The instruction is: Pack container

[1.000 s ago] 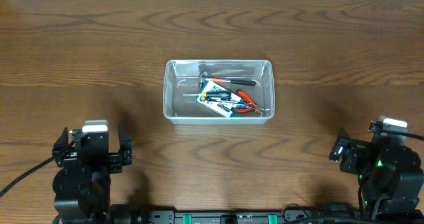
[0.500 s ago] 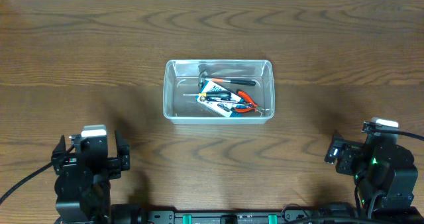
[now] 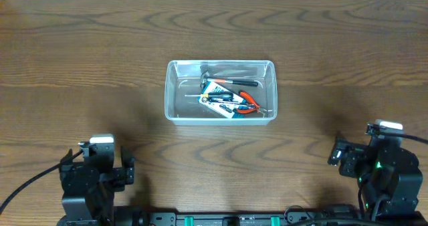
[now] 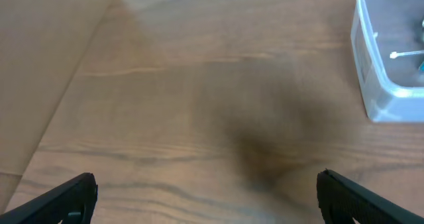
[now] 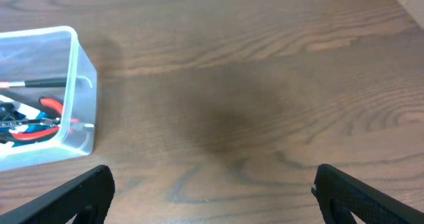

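Note:
The clear plastic container sits at the table's middle and holds several hand tools, among them red-handled pliers and a black-handled tool. Its corner shows in the left wrist view and in the right wrist view, where the pliers show through the wall. My left gripper is open and empty over bare wood at the front left. My right gripper is open and empty at the front right. Both are far from the container.
The wooden table spreads around the container. The table's left edge shows in the left wrist view. Both arm bases stand at the front edge, the left and the right.
My left arm has drawn back toward the front edge. My right arm has barely shifted but is moving now. The container and its tools have not moved.

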